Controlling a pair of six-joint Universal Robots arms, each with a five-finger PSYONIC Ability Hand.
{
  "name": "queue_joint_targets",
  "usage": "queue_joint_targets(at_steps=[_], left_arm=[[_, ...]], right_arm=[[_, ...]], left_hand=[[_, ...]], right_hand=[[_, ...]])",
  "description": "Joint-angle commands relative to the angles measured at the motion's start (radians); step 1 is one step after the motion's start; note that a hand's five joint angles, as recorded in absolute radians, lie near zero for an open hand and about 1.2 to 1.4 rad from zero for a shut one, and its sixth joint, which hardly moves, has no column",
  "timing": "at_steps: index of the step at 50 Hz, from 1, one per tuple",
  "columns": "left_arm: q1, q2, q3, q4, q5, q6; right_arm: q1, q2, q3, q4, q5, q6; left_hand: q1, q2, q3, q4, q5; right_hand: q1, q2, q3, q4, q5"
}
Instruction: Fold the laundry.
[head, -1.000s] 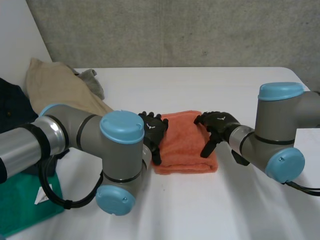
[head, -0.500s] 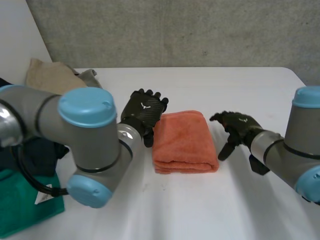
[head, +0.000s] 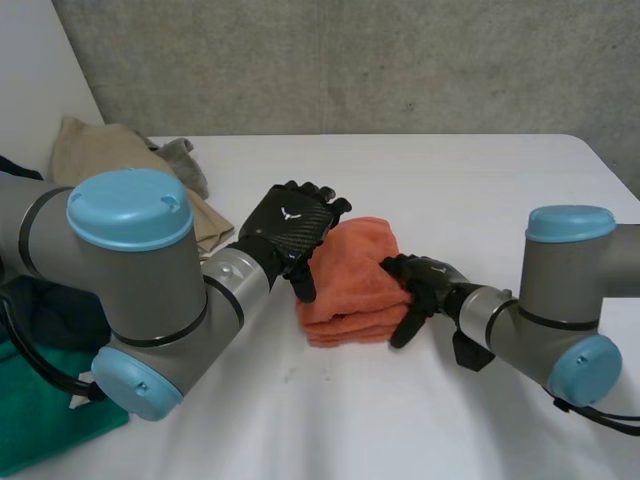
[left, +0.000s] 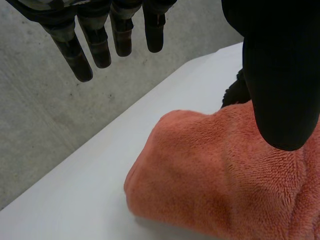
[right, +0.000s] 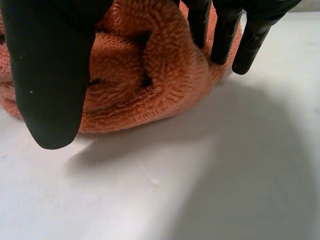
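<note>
A folded orange towel (head: 352, 283) lies mid-table, bunched up on its right side. My left hand (head: 292, 228) hovers above the towel's left edge, open with straight fingers; in the left wrist view the towel (left: 215, 185) lies under its thumb (left: 280, 75). My right hand (head: 422, 284) presses into the towel's right side, open. In the right wrist view its straight fingers (right: 248, 37) and thumb (right: 50, 75) are against the rumpled towel (right: 150, 75), not curled round it.
A beige garment (head: 100, 162) and a grey cloth (head: 186, 160) lie at the table's back left. A green cloth (head: 45, 425) and a dark garment (head: 45, 300) sit at the left, behind my left arm. White table (head: 470, 180) stretches right and forward.
My right hand has moved left into the towel's right side, shoving it leftward and bunching it. My left hand has lifted higher above the towel's left edge.
</note>
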Motion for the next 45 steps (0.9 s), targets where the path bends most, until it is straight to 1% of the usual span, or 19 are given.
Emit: queue_joint_targets(at_steps=[1,2,4,6,7,8,9,13,14,15,17,19,25,26,27,30,37,45], left_arm=[[-0.004,0.009,-0.001,0.000,-0.001,0.000],[-0.004,0.011,-0.001,0.000,-0.001,0.000],[-0.002,0.017,-0.007,0.000,0.000,0.000],[-0.001,0.020,-0.013,0.000,0.002,0.000],[-0.001,0.020,-0.015,0.000,0.002,0.000],[0.001,0.022,-0.015,0.002,0.002,0.000],[0.001,0.020,-0.015,0.000,0.002,0.000],[0.005,0.022,-0.012,0.002,0.003,0.001],[0.005,0.022,-0.010,0.002,0.002,0.000],[0.008,0.022,-0.009,0.003,0.002,0.000],[0.010,0.022,-0.006,0.003,0.003,0.000],[0.010,0.020,-0.003,0.003,0.003,0.000],[0.013,0.020,0.007,0.006,0.003,0.000],[0.013,0.020,0.008,0.006,0.003,0.000],[0.013,0.020,0.011,0.009,0.002,0.000],[0.014,0.019,0.020,0.011,0.003,-0.001],[0.014,-0.001,0.048,0.011,0.003,0.000],[0.016,-0.040,0.060,0.025,0.003,0.004]], right_arm=[[0.029,0.051,-0.094,0.000,0.004,0.066],[0.029,0.057,-0.103,-0.001,0.006,0.080],[0.029,0.069,-0.126,-0.001,0.012,0.105],[0.029,0.077,-0.144,-0.001,0.017,0.117],[0.029,0.080,-0.163,-0.003,0.020,0.123],[0.029,0.083,-0.173,-0.003,0.021,0.123],[0.029,0.083,-0.183,-0.004,0.024,0.123],[0.023,0.093,-0.244,-0.020,0.066,0.122],[0.015,0.101,-0.262,-0.026,0.084,0.120],[0.007,0.121,-0.303,-0.035,0.121,0.117],[-0.014,0.146,-0.347,-0.038,0.147,0.113],[-0.071,0.176,-0.403,-0.038,0.174,0.097],[-0.166,0.274,-0.554,-0.038,0.225,0.005],[-0.181,0.290,-0.575,-0.038,0.239,-0.010],[-0.213,0.316,-0.621,-0.038,0.271,-0.037],[-0.267,0.371,-0.718,-0.040,0.313,-0.097],[-0.353,0.510,-0.942,-0.024,0.336,-0.209],[-0.421,0.600,-1.134,-0.023,0.369,-0.279]], left_hand=[[0.003,0.001,-0.005,-0.002,-0.018],[0.003,0.001,-0.005,-0.002,-0.018],[0.003,0.001,-0.005,-0.002,-0.018],[0.003,0.001,-0.005,-0.002,-0.018],[0.003,0.001,-0.005,-0.002,-0.018],[0.003,0.001,-0.005,-0.002,-0.018],[0.003,0.001,-0.005,-0.002,-0.018],[0.003,0.001,-0.005,-0.002,-0.018],[0.003,0.001,-0.005,-0.002,-0.018],[0.003,0.001,-0.005,-0.002,-0.018],[0.003,0.001,-0.005,-0.002,-0.018],[0.003,0.001,-0.005,-0.002,-0.018],[0.003,0.001,-0.005,-0.002,-0.018],[0.003,0.001,-0.005,-0.002,-0.018],[0.003,0.001,-0.005,-0.002,-0.018],[0.003,0.001,-0.005,-0.002,-0.018],[0.012,0.010,0.004,0.007,-0.009],[0.018,0.016,0.010,0.012,-0.003]], right_hand=[[0.354,0.308,0.313,0.296,0.287],[0.398,0.352,0.357,0.340,0.331],[0.608,0.563,0.567,0.550,0.542],[0.864,0.818,0.823,0.806,0.797],[1.071,1.026,1.030,1.013,1.005],[1.184,1.138,1.143,1.126,1.118],[1.222,1.176,1.181,1.164,1.155],[1.222,1.177,1.181,1.164,1.156],[1.222,1.177,1.181,1.164,1.156],[1.222,1.177,1.181,1.164,1.156],[1.222,1.177,1.181,1.164,1.156],[1.222,1.177,1.181,1.164,1.156],[1.222,1.177,1.181,1.164,1.156],[1.222,1.177,1.181,1.164,1.156],[1.222,1.177,1.181,1.164,1.156],[1.222,1.177,1.181,1.164,1.156],[1.222,1.177,1.181,1.164,1.156],[1.222,1.177,1.181,1.164,1.156]])
